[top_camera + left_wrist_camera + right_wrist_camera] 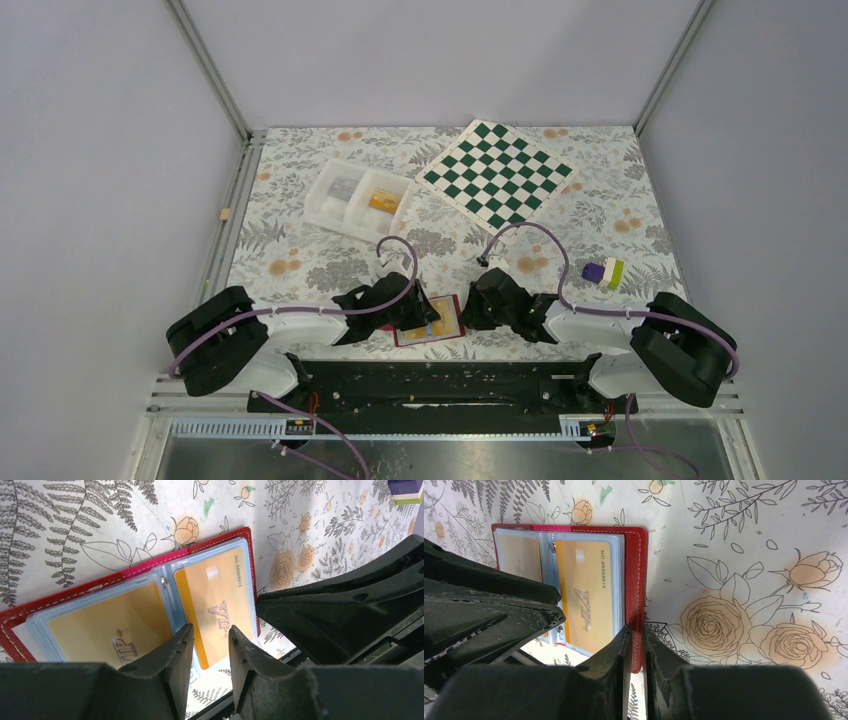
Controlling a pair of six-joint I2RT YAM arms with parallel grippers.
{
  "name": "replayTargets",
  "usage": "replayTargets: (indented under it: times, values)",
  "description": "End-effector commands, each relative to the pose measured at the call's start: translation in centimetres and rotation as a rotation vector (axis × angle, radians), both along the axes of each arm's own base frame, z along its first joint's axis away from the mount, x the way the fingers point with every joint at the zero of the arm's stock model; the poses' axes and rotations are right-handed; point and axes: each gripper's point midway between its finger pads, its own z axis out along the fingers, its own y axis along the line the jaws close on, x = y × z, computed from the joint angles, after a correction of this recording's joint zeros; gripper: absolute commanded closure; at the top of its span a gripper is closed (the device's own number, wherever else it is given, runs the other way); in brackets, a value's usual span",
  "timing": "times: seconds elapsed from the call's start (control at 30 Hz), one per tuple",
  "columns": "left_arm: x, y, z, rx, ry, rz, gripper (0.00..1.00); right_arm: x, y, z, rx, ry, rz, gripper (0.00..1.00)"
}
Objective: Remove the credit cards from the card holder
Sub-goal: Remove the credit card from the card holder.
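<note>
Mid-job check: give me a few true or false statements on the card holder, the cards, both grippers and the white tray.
1. The card holder lies open on the table. True.
2. The two credit cards on show are already pulled out. False: both sit inside the pale blue sleeves.
3. The right gripper is closing on the holder's red outer edge. True.
4. The left gripper holds the purple block. False: its jaws stand apart over one card, and the block lies well away on the table.
5. The white tray is empty. False: each compartment holds a small item.
</note>
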Motion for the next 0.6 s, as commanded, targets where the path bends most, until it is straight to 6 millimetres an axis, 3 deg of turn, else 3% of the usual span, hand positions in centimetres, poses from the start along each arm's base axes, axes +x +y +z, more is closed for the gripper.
replayTargets:
  times: [0.0,0.13,0.3,0.43,0.57]
  values:
    - [0.3,-0.4,0.4,-0.040,-0.030,0.034,0.67,-1.4,-1.5,-1.7,-0.036,0.064,-0.020,0.81]
    - [0.1,0.8,-0.2,0.050,-0.044,0.068,0.66,-1.5,-1.8,-2.0,-0.045,0.067,-0.027,0.81]
    - [0.2,1.0,1.1,0.122,-0.106,0.078,0.63,-1.6,-1.4,-1.3,-0.015,0.068,-0.024,0.87]
    - [-0.1,0.8,0.6,0.097,-0.090,0.083,0.62,-1.3,-0.6,1.3,0.051,0.031,-0.015,0.88]
    - [-0.3,0.5,1.3,0.003,-0.106,0.087,0.60,-0.9,0.4,4.1,0.134,-0.030,0.016,0.94]
